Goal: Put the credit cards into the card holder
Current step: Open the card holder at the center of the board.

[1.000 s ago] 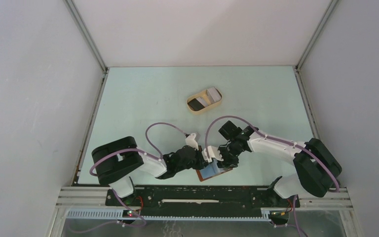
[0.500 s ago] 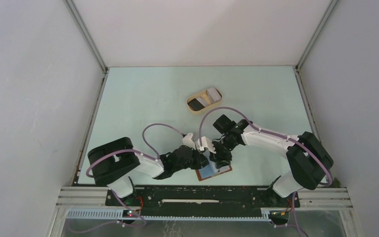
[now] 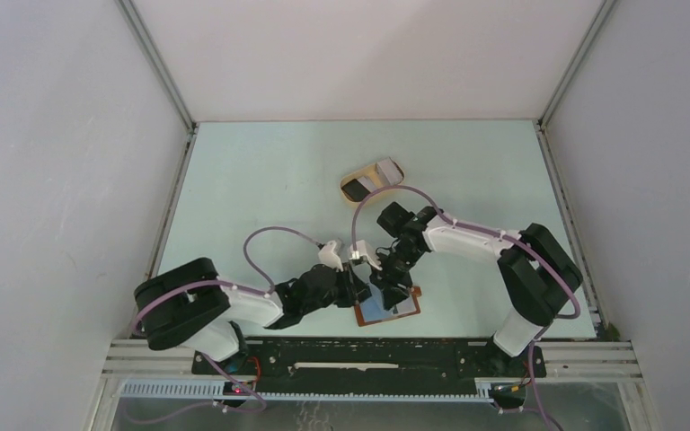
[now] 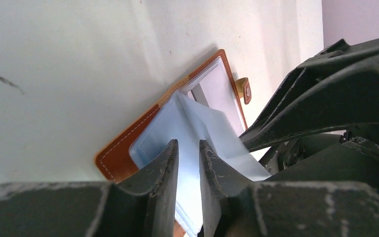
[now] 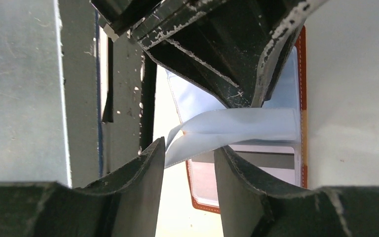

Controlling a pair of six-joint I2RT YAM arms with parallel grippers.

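The card holder (image 3: 393, 310) lies open near the table's front edge, reddish-brown with clear plastic sleeves. A pale card with a grey stripe (image 5: 261, 165) sits in one sleeve. My left gripper (image 3: 361, 285) is shut but for a narrow slit, and its tips rest on the sleeve stack (image 4: 192, 123). My right gripper (image 3: 386, 280) is open just above the holder. One lifted sleeve leaf (image 5: 237, 129) reaches between its fingers. More credit cards, a black one (image 3: 357, 188) and a grey one (image 3: 386, 170), lie in the tray.
A beige oval tray (image 3: 349, 198) stands mid-table behind the grippers; the right arm's cable crosses in front of it. Grey walls enclose the table on three sides. The two arms crowd together over the holder.
Both arms have shifted left. The right gripper has moved left. The holder has slid slightly left with them.
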